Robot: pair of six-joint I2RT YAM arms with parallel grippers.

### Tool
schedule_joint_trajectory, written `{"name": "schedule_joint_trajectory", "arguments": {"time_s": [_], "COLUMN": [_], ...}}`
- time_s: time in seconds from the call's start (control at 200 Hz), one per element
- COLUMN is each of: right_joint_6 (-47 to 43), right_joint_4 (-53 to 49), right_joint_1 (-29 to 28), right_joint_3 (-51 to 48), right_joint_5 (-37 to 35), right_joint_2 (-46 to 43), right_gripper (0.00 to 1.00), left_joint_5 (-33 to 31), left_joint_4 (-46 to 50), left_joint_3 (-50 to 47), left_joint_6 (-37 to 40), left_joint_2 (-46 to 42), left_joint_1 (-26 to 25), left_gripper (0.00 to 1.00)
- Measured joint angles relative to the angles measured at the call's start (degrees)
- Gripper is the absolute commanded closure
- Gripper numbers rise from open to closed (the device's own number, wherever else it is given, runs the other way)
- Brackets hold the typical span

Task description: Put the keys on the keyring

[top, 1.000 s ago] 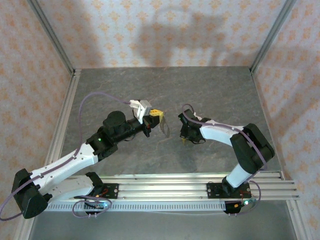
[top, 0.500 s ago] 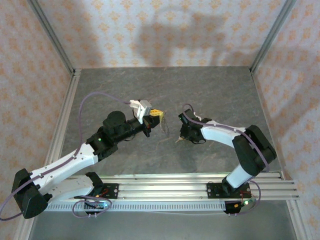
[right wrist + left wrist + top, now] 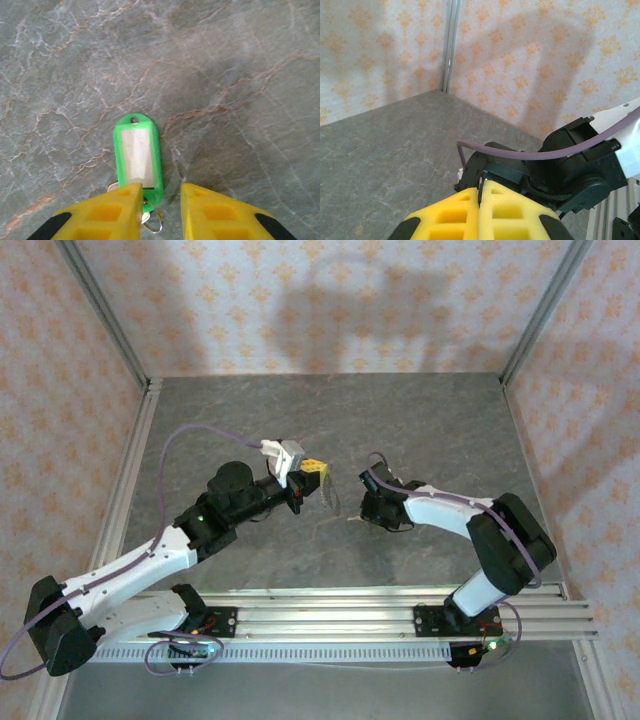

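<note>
The keys lie flat on the grey table: a green plastic tag with a white label, and a silvery blade and a small wire ring at its near end. My right gripper hovers over that near end, pointing down at the table, open. Its left finger covers part of the blade, and nothing is gripped. My left gripper is raised to the left of it, shut on the keyring, a thin tan strap hanging below the yellow fingertips. In the left wrist view my left gripper pinches a thin edge of the keyring.
The right arm's dark wrist and purple cable sit close in front of the left gripper. Patterned walls and metal posts enclose the table on three sides. A rail runs along the near edge.
My right gripper's jaws have spread apart and its wrist has shifted slightly right. The left arm and the strap have not moved.
</note>
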State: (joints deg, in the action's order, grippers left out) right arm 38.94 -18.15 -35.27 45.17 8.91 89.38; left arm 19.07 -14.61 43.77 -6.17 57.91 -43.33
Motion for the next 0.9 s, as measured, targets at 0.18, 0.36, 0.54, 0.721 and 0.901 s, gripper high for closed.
{"name": "schedule_joint_trajectory", "arguments": {"time_s": [0.18,0.36,0.54,0.721,0.901], "right_joint_6": [0.3,0.5,0.5,0.9,1.2], "right_joint_4": [1.0,1.2,1.6,1.7,2.1], "right_joint_1": [0.0,0.0,0.0,0.0,0.0], "right_joint_3": [-0.8,-1.4,-2.1,-2.8,-2.9], "right_joint_5": [1.2,1.8,2.0,2.5,2.9], "right_joint_2": [-0.9,-2.5,-2.6,-2.6,-2.6], "right_gripper": [0.71,0.71,0.71,0.74,0.82], "left_joint_5": [0.0,0.0,0.0,0.0,0.0], "left_joint_4": [-0.1,-0.1,-0.1,-0.2,-0.2], "left_joint_3": [0.0,0.0,0.0,0.0,0.0], "left_joint_6": [0.0,0.0,0.0,0.0,-0.1], "left_joint_2": [0.0,0.0,0.0,0.0,0.0], "left_joint_1": [0.0,0.0,0.0,0.0,0.0], "left_gripper": [1.0,1.0,1.0,1.0,1.0]}}
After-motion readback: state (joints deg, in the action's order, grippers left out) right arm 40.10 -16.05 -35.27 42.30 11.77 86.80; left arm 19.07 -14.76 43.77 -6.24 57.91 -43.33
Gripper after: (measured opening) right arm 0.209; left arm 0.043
